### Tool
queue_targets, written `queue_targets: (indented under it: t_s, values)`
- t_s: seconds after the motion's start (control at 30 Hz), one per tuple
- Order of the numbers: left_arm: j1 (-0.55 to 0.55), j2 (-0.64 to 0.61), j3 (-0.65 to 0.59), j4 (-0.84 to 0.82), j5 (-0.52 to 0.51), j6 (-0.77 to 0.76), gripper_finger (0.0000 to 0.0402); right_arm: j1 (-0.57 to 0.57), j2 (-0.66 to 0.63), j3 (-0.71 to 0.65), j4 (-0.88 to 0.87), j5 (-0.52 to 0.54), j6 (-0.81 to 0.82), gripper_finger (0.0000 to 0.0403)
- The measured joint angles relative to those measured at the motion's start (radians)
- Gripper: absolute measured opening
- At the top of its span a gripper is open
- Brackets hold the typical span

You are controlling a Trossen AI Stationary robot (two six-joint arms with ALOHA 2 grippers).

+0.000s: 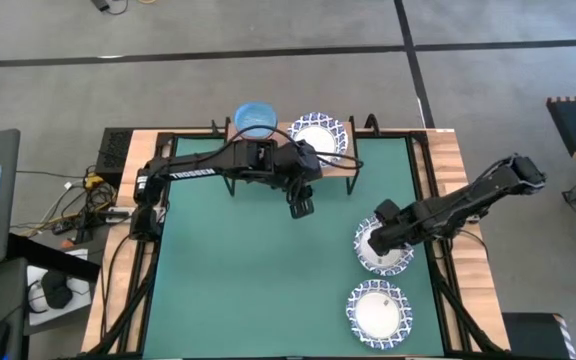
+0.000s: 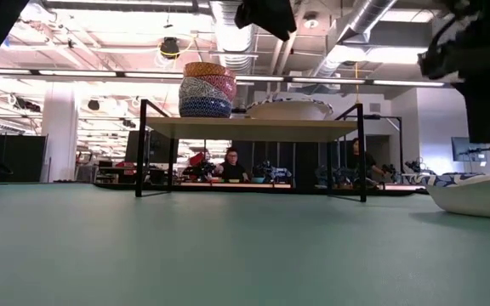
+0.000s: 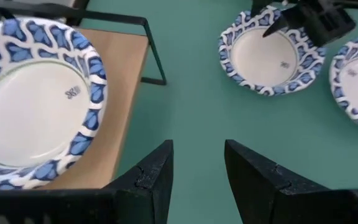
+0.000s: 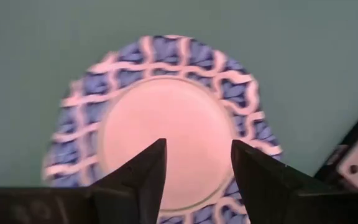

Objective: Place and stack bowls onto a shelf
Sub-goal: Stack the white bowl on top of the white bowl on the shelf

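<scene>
The light-wood shelf (image 1: 353, 160) stands on black legs at the table's far edge. On it sit a stack of small bowls (image 2: 207, 89), light blue on top (image 1: 256, 118), and a wide white bowl with a blue rim (image 1: 318, 135) (image 3: 36, 106). Two more white bowls rest on the green mat at the right: one (image 1: 384, 247) (image 4: 166, 124) and one nearer (image 1: 378, 311). My left gripper (image 1: 301, 206) (image 3: 197, 149) hangs open just near of the shelf. My right gripper (image 1: 378, 232) (image 4: 197, 149) is open above the farther mat bowl.
The green mat (image 1: 248, 270) covers the table between the arms. The shelf's right end (image 3: 123, 93) shows bare wood beside the white bowl. Black frame rails run along the table's sides (image 1: 438, 180). People sit in the room beyond the table (image 2: 228, 166).
</scene>
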Motion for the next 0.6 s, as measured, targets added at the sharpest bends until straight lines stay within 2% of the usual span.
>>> queue_targets:
  t_s: [0.23, 0.43, 0.6]
  values:
    - [-0.017, 0.000, 0.000, 0.001, 0.026, -0.052, 0.0129, -0.065, 0.000, -0.074, 0.044, -0.070, -0.157, 0.0228]
    - [-0.037, 0.000, 0.000, 0.001, 0.022, -0.062, 0.0129, -0.142, 0.000, -0.122, 0.051, -0.078, -0.280, 0.0228]
    - [-0.034, 0.001, -0.059, 0.043, 0.018, -0.100, 0.0129, -0.231, 0.000, -0.153, 0.088, -0.100, -0.397, 0.0228]
